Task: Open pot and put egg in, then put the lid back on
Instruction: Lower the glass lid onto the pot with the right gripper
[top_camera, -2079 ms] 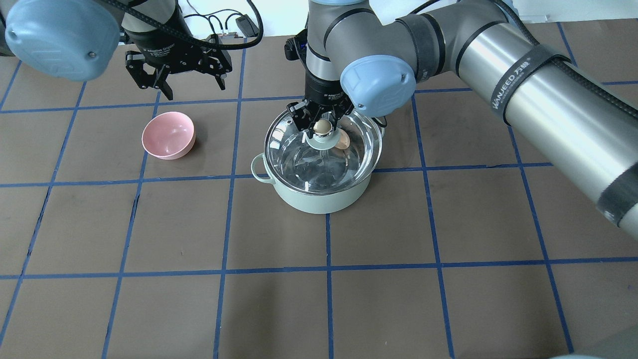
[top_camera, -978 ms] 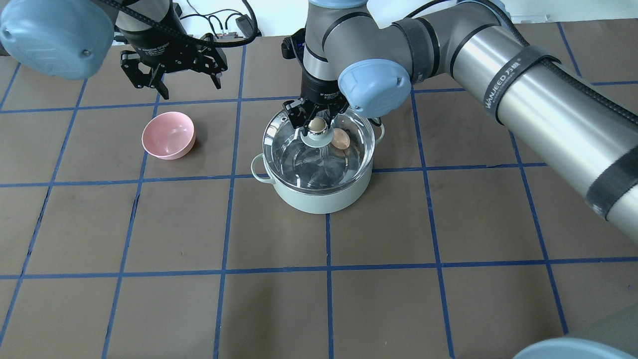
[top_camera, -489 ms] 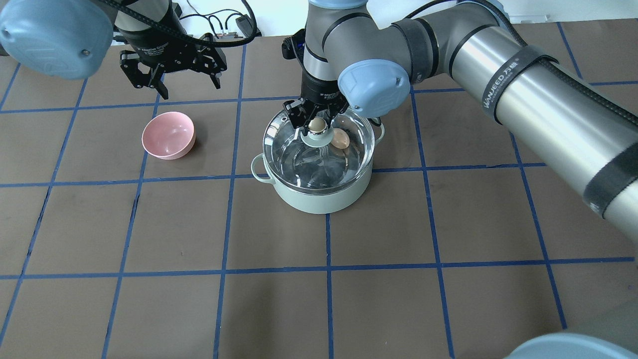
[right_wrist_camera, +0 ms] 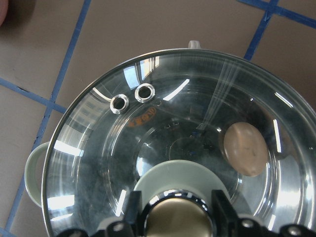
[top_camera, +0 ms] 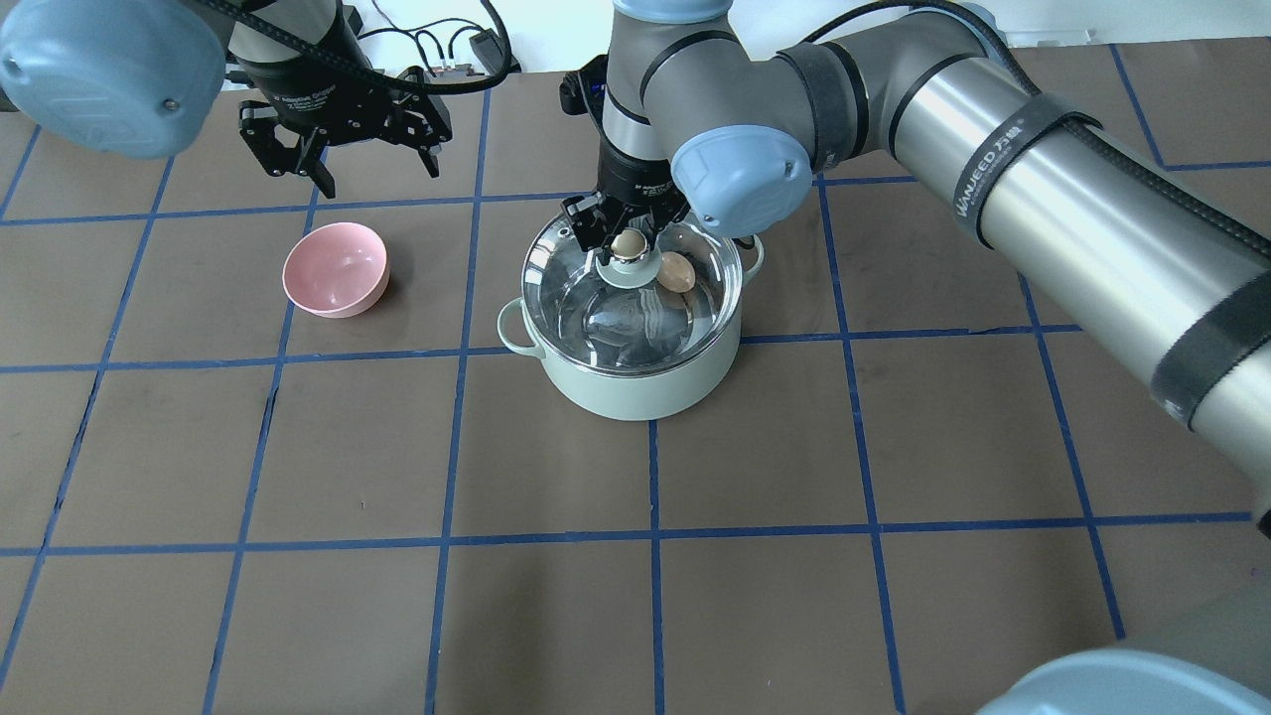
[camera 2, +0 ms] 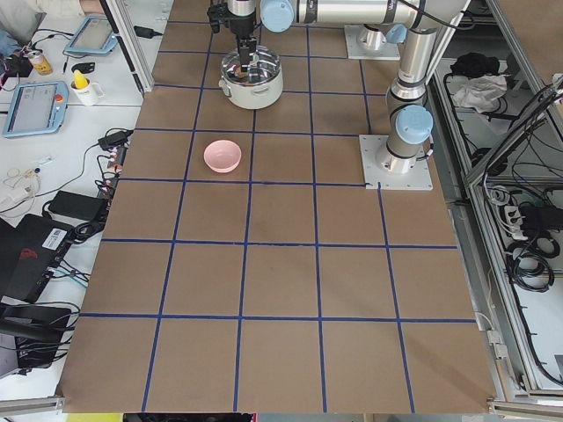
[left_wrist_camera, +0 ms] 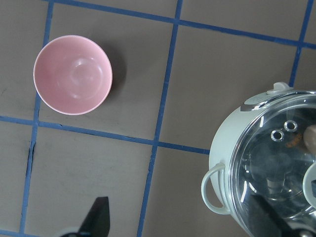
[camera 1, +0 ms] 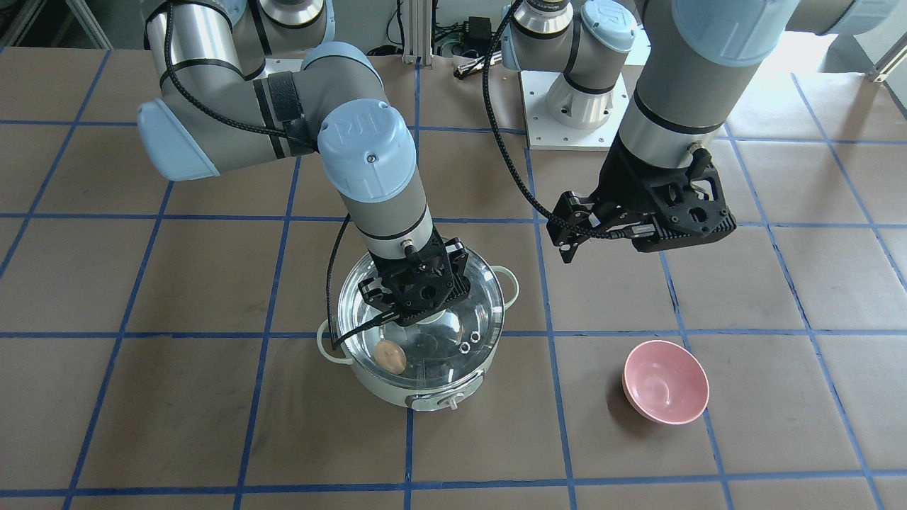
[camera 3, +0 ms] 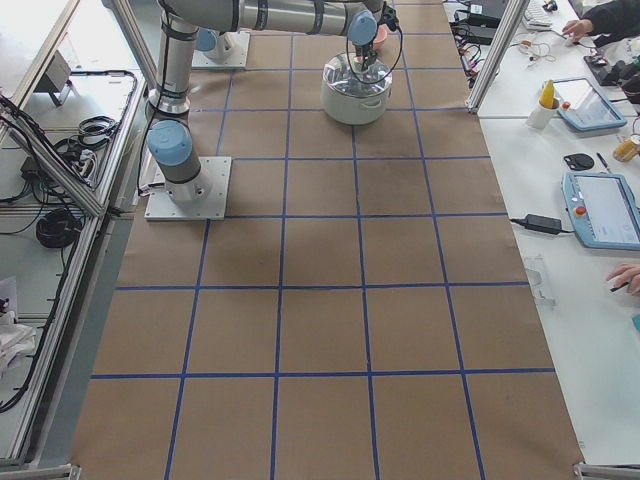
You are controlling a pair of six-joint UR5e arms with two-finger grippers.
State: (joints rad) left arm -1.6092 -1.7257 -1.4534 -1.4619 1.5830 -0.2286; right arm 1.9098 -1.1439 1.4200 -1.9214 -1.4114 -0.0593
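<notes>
I see a glossy glass lid [right_wrist_camera: 98, 163] on the pot [top_camera: 635, 392], whose mint wall looks smooth, its inside shiny steel. The egg [right_wrist_camera: 246, 149] and brown table [top_camera: 844, 616] look matt, the pink bowl [left_wrist_camera: 73, 74] smooth.

pot [top_camera: 635, 392]: I see it upright, pale mint green, with its dial facing away from the robot.
egg [top_camera: 677, 271]: tan, lying inside the pot off centre, seen through the glass.
lid [top_camera: 596, 313]: clear glass, level on the pot's rim, beige knob up.
</notes>
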